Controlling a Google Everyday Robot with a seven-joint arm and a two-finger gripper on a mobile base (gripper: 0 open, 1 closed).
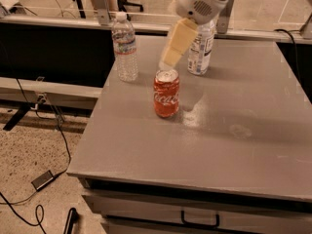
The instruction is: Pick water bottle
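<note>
The water bottle (124, 47) is clear ribbed plastic with a white cap and a narrow label band. It stands upright at the back left corner of the grey table (234, 145). My gripper (168, 60) hangs from the white arm, tilted down to the left. Its tip is just above the top of the red can (166, 94), to the right of the water bottle and apart from it. It holds nothing that I can see.
A second bottle with a large white wrap label (201, 48) stands behind the arm at the back of the table. A drawer handle (200, 222) shows below the table's front edge. Cables and a small device (44, 179) lie on the floor at left.
</note>
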